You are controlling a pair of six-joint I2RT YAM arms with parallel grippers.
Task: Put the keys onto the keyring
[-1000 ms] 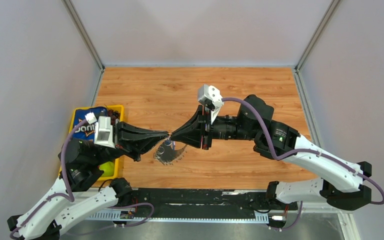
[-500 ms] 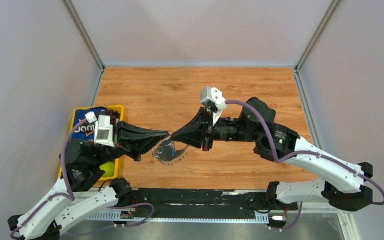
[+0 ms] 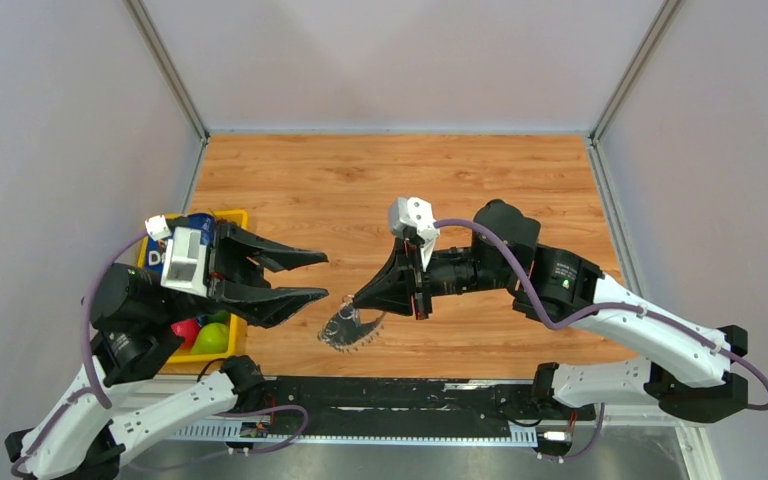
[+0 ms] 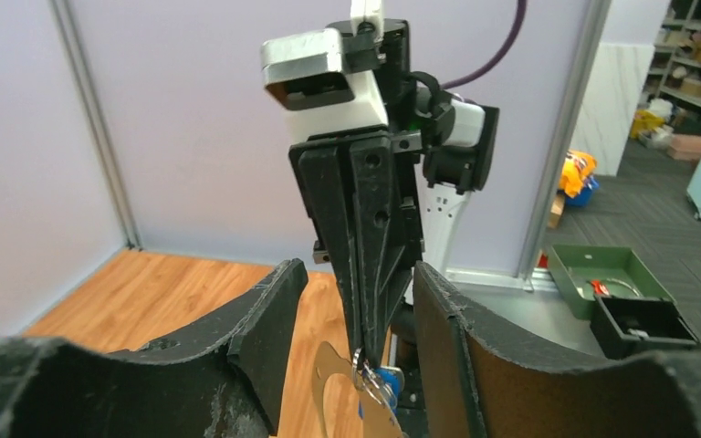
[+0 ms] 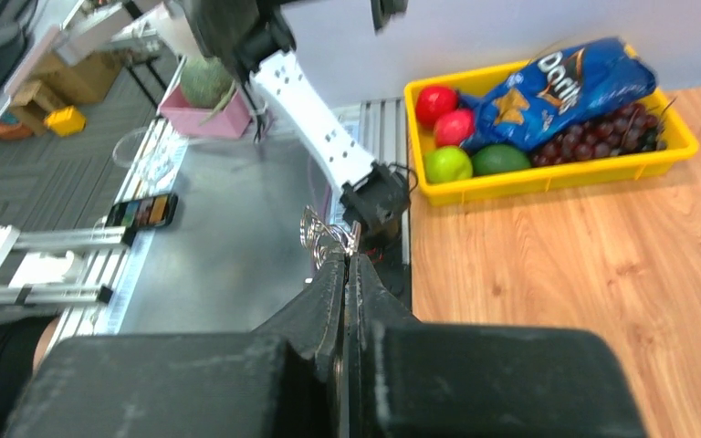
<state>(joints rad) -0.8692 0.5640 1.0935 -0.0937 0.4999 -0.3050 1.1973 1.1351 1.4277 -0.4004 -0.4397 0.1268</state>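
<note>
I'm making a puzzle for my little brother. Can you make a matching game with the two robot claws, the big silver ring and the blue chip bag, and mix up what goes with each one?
Things:
A. left gripper
B. right gripper
C. keyring
D. chip bag

States:
1. lying in the yellow tray with the fruit
2. open, holding nothing
3. fingers shut tight together
4. silver, pinched by its rim

Pairs: A-2, B-3, C-4, D-1.
</note>
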